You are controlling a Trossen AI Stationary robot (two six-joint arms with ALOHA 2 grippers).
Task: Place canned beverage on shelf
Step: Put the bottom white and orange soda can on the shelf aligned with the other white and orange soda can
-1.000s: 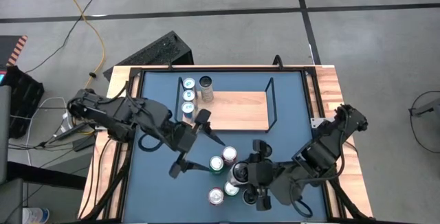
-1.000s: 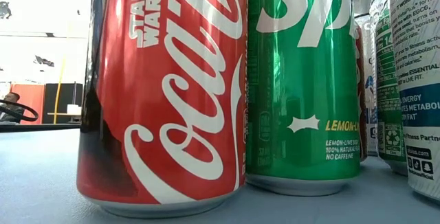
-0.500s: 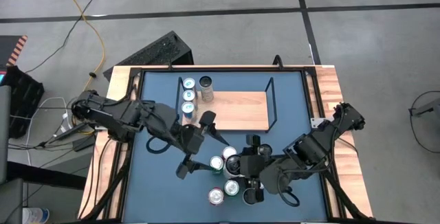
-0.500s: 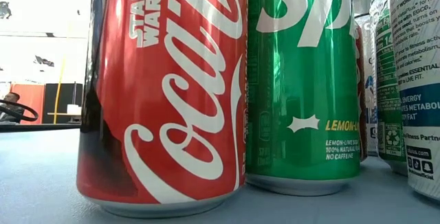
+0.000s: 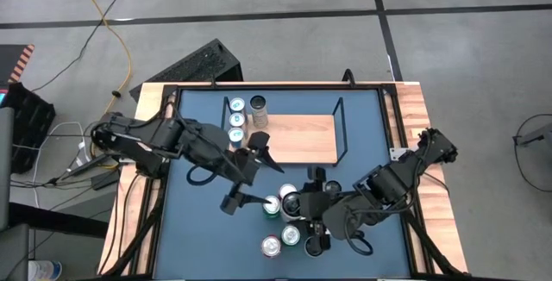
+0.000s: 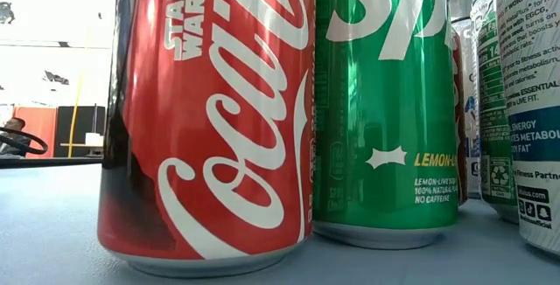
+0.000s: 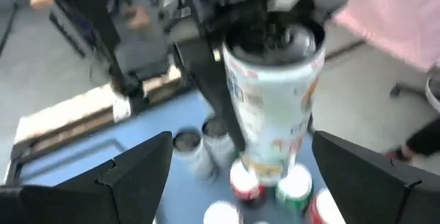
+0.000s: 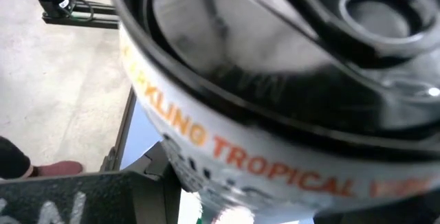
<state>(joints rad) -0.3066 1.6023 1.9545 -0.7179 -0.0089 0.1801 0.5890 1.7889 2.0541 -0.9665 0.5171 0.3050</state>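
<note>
The right gripper [image 5: 297,205] grips a white can [image 7: 275,107] reading "TROPICAL"; the left gripper [image 5: 252,177] is wide open. Nearby stand a Coca-Cola can [image 6: 206,119] marked "STAR WARS" and a green lemon-lime can [image 6: 385,101].

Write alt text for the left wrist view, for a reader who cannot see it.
A white can with a dark top is held up by the right hand, facing the camera between the left hand's two open dark fingers. Below it, more cans stand on the blue table.
</note>
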